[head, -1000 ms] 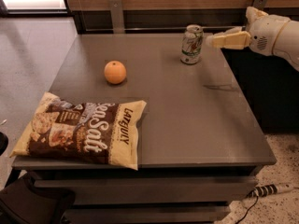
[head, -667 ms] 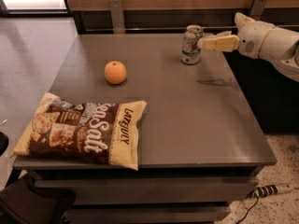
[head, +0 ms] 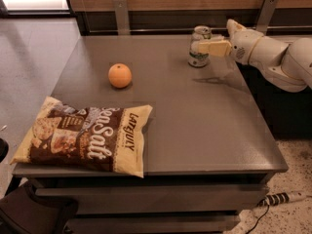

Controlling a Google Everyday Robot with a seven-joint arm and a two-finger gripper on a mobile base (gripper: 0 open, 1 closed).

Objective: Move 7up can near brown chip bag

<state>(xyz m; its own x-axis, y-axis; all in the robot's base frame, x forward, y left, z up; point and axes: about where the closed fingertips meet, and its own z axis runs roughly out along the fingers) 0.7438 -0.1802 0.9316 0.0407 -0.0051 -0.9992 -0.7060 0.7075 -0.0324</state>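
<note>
my gripper [head: 206, 48] is at the far right corner of the surface [head: 204, 126], reaching in from the right, with one cream pad lying across the front of the 7up can [head: 196, 59]. i cannot tell whether my jaws are spread around the can or already pressed on it (the far side is hidden behind the can itself). the can stands upright near the back edge, well apart from the brown chip bag [head: 87, 138], which lies flat at the near left corner. an orange [head: 119, 75] sits between them, nearer the left side.

my judgement: the step in hand is securing the can, and it is worth doing squarely. i want the jaws level on the middle of the can's wall, not up at the rim, so it does not tip or slip when it leaves the surface. a thin can dents easily, so a firm but gentle squeeze should do. for the carry, i would lift it clear, pass on the near side of the orange instead of over it, and set the can down upright just beside the bag's right edge, not on the bag
</note>
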